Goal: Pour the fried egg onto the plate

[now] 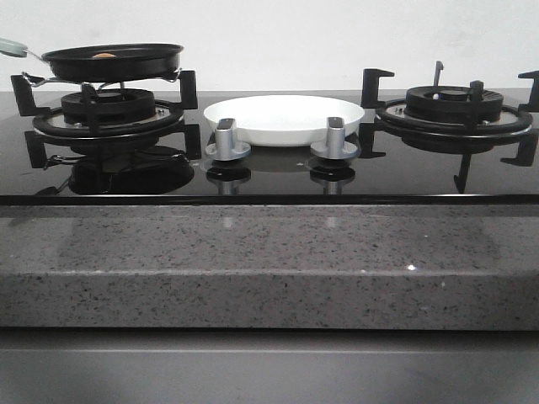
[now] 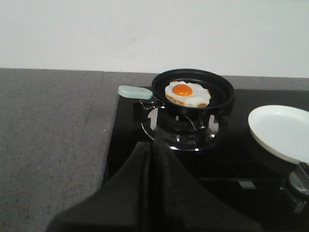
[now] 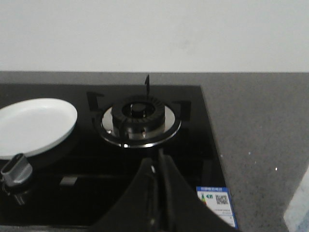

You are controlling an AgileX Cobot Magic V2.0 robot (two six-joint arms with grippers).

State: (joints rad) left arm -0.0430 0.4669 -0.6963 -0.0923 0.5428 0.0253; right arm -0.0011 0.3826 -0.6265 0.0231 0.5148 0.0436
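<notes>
Both claws closed, empty: left claw (image 2: 153, 145), right claw (image 3: 157, 166). Fried egg (image 2: 187, 94) in pan (image 2: 193, 92) on left burner (image 1: 105, 109); plate (image 1: 285, 118) at pan's 3 o'clock.

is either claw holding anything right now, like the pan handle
Nothing is held. Both the left claw and the right claw are shut on nothing, well short of the pan and plate.

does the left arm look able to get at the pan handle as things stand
Probably yes. The pale green pan handle sticks out from the pan on the left burner, toward the bare counter side, and nothing stands between it and the left claw, whose fingers look shut, so it would need to open first.
</notes>
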